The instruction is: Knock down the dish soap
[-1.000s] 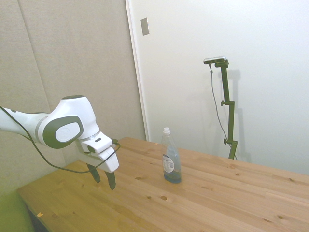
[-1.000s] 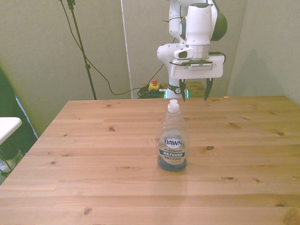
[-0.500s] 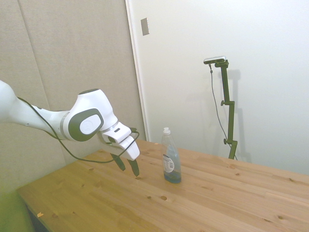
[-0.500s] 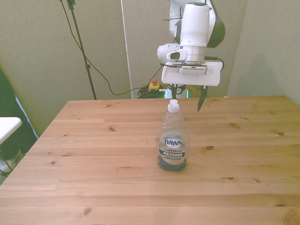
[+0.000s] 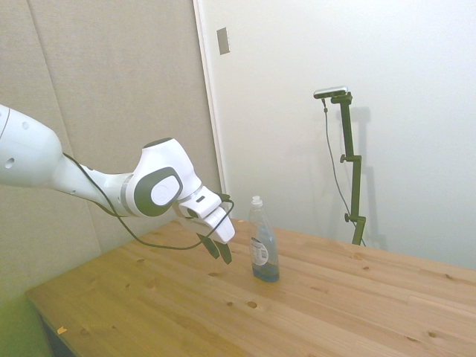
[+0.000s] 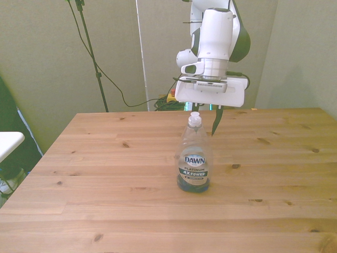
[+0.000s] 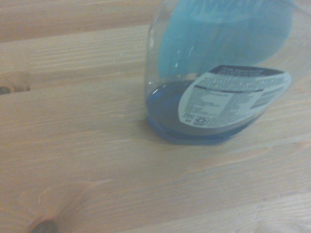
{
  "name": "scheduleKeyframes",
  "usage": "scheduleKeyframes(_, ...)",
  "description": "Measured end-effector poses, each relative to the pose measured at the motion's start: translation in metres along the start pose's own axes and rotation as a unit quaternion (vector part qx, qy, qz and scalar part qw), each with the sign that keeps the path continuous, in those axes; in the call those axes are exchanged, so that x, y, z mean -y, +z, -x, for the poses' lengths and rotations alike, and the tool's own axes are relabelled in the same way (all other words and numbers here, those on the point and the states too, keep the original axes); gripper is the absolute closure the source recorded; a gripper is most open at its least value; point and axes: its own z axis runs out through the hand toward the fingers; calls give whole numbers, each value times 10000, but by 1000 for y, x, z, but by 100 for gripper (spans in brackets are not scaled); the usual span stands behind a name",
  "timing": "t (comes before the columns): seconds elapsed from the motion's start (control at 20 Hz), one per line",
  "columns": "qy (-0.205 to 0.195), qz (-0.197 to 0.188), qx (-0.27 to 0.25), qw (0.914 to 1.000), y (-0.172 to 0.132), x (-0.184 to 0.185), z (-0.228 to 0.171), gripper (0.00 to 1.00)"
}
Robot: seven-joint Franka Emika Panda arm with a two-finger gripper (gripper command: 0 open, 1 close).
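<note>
Side view: the dish soap [image 5: 262, 247] stands upright on the wooden table [image 5: 312, 312], roughly mid-table, white cap up, w/ a little blue liquid low in the bottle. The gripper [image 5: 218, 250] hangs just left of it, tilted toward the bottle, fingers dark and spread apart, nothing between them. Small gap to the bottle; not touching as far as I can tell.

Front view: dish soap [image 6: 194, 155] upright, label facing the camera, near the table's [image 6: 105, 179] centre. Gripper [image 6: 204, 120] sits on the bottle's far side, fingertips well below cap height; one finger shows to the front view's right of the cap, the other is hidden behind it.

Wrist view: bottle base [image 7: 214, 104] close up, back label, blue pool at the bottom, resting flat on the wood [image 7: 73, 160].
</note>
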Motion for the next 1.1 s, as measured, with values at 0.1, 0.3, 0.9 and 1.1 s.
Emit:
scheduleKeyframes(0.1,60,-3,-51,10000,4,1,-6,100)
scheduleKeyframes(0.3,168,-34,-125,9998,12,8,-19,100)
scheduleKeyframes(0.9,487,-218,-613,9967,4,51,-78,100)
scheduleKeyframes(1.1,651,-232,-777,9946,13,59,-111,100)
